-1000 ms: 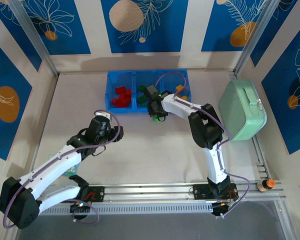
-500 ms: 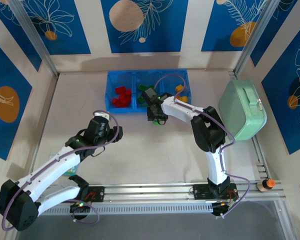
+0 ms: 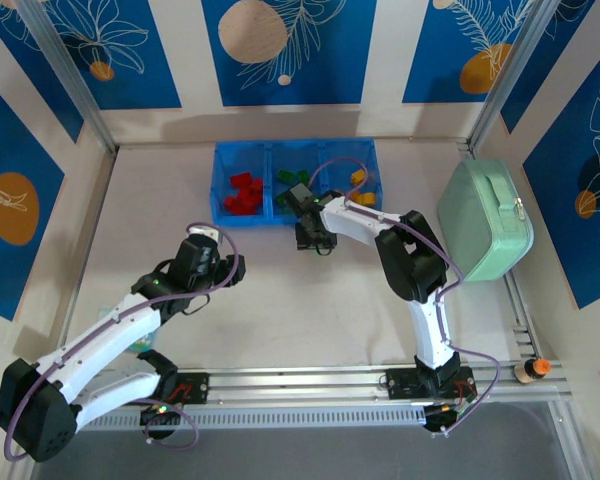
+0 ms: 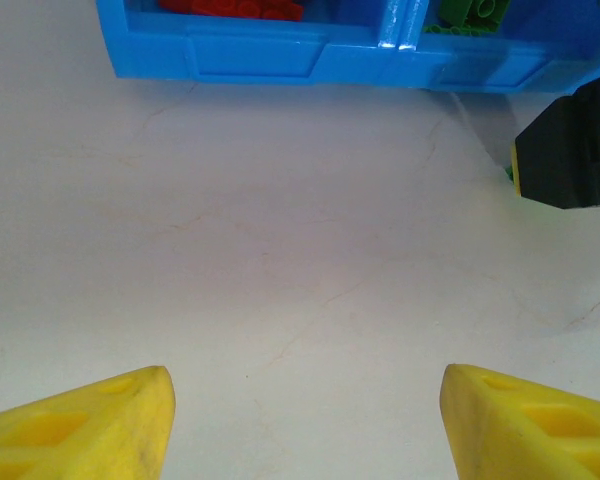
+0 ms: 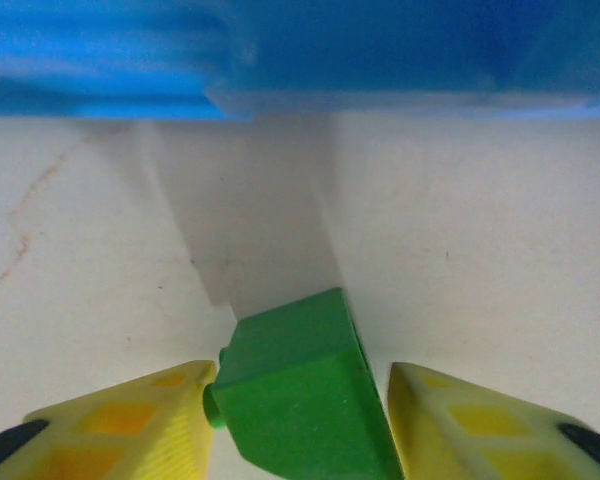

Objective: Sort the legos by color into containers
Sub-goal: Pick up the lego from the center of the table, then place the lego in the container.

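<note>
Legos: one green lego sits between the right gripper fingers, on or just above the table in front of the blue tray's near wall. Left finger touches its stud side, right finger is just beside it; can't tell if it's clamped. Right arm is stretched forward and left, wrist low. Red legos are in the tray's left compartment. Left arm is bent and reaches toward the tray; left gripper is spread wide and holds nothing.
</note>
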